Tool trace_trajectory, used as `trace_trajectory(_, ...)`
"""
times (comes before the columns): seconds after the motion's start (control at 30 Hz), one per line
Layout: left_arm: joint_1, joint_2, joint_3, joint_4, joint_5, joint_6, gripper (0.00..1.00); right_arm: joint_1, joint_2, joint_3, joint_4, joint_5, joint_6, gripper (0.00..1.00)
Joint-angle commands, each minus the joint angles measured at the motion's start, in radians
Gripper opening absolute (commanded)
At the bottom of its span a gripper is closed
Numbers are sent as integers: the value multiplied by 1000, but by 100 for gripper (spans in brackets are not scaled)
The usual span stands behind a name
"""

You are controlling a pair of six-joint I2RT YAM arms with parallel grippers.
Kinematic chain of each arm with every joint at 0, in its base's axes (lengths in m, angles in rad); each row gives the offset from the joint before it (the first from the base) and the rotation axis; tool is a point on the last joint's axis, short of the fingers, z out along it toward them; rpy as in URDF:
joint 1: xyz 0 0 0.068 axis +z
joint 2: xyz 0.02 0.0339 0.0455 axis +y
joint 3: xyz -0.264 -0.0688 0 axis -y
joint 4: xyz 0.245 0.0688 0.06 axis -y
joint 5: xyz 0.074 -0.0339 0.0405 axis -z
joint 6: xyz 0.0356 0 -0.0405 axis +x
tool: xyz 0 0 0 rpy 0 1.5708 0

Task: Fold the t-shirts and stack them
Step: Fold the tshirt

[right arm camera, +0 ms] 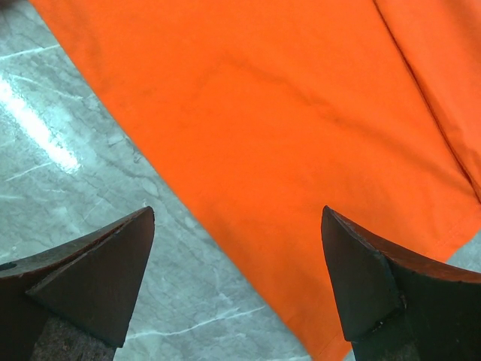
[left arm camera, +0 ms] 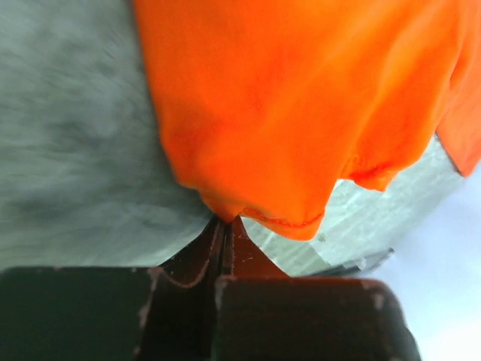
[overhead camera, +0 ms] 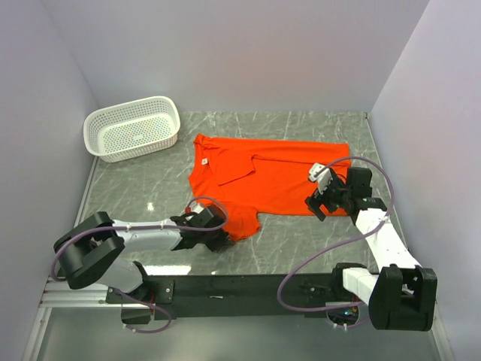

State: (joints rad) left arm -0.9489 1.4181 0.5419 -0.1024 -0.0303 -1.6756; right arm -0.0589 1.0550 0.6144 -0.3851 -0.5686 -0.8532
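The bright orange-red t-shirt (overhead camera: pixel 278 177) lies spread on the grey marble table, neck and small white label (overhead camera: pixel 204 160) to the left, with one flap folded over its middle. My left gripper (overhead camera: pixel 222 239) sits low at the shirt's near-left corner. In the left wrist view the left gripper (left arm camera: pixel 224 224) is shut, with a bunched bit of the t-shirt (left arm camera: pixel 301 105) pinched between its tips. My right gripper (overhead camera: pixel 316 205) hovers over the shirt's near-right hem. In the right wrist view the right gripper (right arm camera: pixel 237 214) stands wide open, its fingers (right arm camera: pixel 98 278) straddling the edge of the t-shirt (right arm camera: pixel 285 120), holding nothing.
A white perforated basket (overhead camera: pixel 134 128) stands at the back left of the table (overhead camera: pixel 135 192). Pale walls close in the left, back and right sides. The arms' black base rail (overhead camera: pixel 240 289) runs along the near edge.
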Motion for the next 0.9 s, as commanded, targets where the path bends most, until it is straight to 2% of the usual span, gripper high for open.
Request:
trace_trajectory(0.0,1,-45,-25,-135,-141,68,0,-12,-12,28,-50,-5,-23,98)
trace_trajectory(0.13,1,-134,-39,-99,-166,169,0,-44,-18,80,-200,16,-200,100)
trace_trajectory(0.17,2,-183,-45,-88,-168,203,0,-59,-18,84,-218,22,-284,100)
trace_trajectory(0.23,1,-240,-85,-19,-151,244,0,-128,-10,82,-201,42,-352,100)
trace_trajectory(0.33,1,-346,-143,50,-119,295,0,-206,72,111,-141,136,-339,100)
trace_trajectory(0.37,1,-379,-154,61,-114,287,0,-252,121,149,-197,150,-383,100)
trace_trajectory(0.4,2,-393,-167,66,-109,287,0,-278,181,265,-283,132,-432,85)
trace_trajectory(0.43,2,-406,-172,66,-105,287,0,-312,298,321,-451,110,-514,77)
trace_trajectory(0.5,2,-429,-181,82,-91,286,0,-384,426,414,-561,82,-572,66)
trace_trajectory(0.6,4,-449,-178,95,-80,297,0,-447,468,378,-539,94,-713,65)
trace_trajectory(0.63,2,-450,-172,96,-79,303,0,-458,471,361,-538,99,-815,65)
trace_trajectory(0.73,2,-458,-145,89,-86,336,0,-473,493,329,-521,121,-904,65)
trace_trajectory(0.87,2,-485,-129,73,-95,372,0,-473,530,321,-499,121,-946,61)
